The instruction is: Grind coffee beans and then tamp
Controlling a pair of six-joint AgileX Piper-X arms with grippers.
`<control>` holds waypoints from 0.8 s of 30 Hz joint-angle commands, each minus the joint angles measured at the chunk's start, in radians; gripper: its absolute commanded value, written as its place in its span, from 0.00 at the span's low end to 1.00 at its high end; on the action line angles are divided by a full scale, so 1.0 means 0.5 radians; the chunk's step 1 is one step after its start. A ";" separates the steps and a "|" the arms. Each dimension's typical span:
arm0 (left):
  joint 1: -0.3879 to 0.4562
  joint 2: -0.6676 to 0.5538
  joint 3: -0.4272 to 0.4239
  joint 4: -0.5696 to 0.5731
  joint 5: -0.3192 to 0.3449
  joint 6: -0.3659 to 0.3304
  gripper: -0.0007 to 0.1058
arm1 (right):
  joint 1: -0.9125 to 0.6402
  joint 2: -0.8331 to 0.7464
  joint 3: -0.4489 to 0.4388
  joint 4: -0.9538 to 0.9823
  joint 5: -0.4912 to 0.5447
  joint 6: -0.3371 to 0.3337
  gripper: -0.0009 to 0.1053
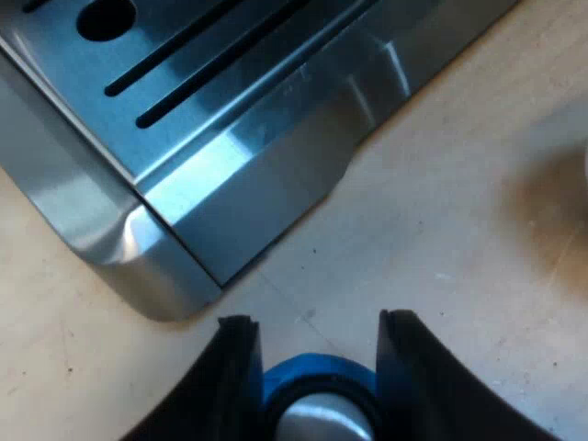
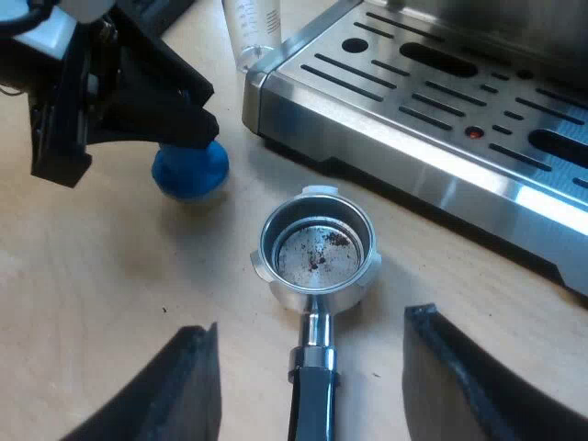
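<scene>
My left gripper (image 1: 315, 320) had its 2 black fingers clamped on the round blue tamper (image 1: 312, 372), which was held above the pale wooden table (image 1: 441, 230) near the steel espresso machine (image 1: 230, 138). My right gripper (image 2: 310, 322) was spread wide on either side of the dark handle (image 2: 312, 395) of the round metal holder (image 2: 317, 248), touching nothing. The holder lay on the table, a few dark specks in its basket. A clear measuring glass (image 2: 250, 32) stood farther off, beside the machine's corner.
</scene>
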 commanded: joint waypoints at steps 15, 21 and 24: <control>-0.001 0.160 -0.005 -0.068 0.011 -0.024 0.01 | -0.013 -0.007 -0.007 -0.015 -0.017 -0.034 0.45; -0.001 0.160 -0.005 -0.068 0.011 -0.024 0.02 | -0.013 -0.007 -0.007 -0.015 -0.017 -0.034 0.45; -0.001 0.160 -0.005 -0.068 -0.001 -0.025 0.14 | -0.013 -0.007 -0.007 -0.015 -0.017 -0.034 0.45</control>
